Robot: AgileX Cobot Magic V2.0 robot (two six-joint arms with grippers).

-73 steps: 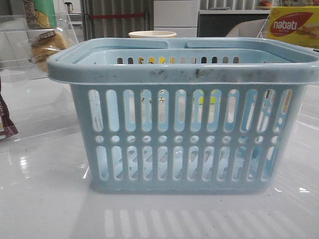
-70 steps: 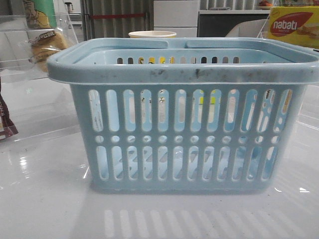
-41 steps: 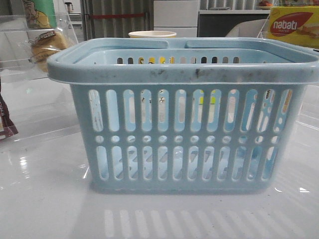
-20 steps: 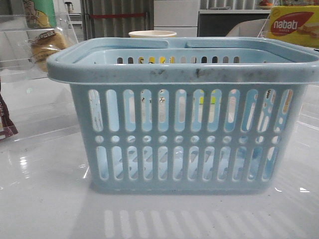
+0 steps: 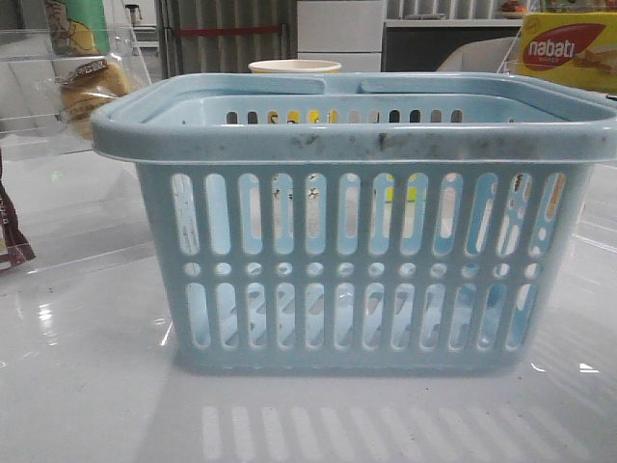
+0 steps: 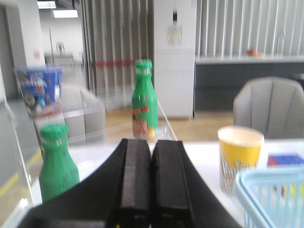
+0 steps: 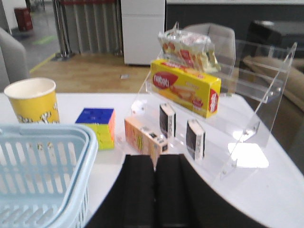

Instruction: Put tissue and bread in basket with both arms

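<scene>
Basket (image 5: pixel 357 231) on the tabletop (image 5: pixel 96 405) centre, bread (image 5: pixel 92 92) on a clear shelf behind its left rim, left tool (image 6: pixel 152 183) pressed together near basket's corner, right tool (image 7: pixel 156 190) together beside basket, tissue packs (image 7: pixel 195 138) just ahead.

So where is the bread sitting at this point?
In the front view the bread is at the far left, on a clear acrylic shelf behind the basket's left rim corner, below a green bottle. It is not in the basket.

Basket (image 5: pixel 366 289) light blue, scuffed rim; bread (image 5: pixel 92 92) golden-brown; cup (image 7: pixel 33 102) yellow; bottles (image 6: pixel 57 164) green.
</scene>
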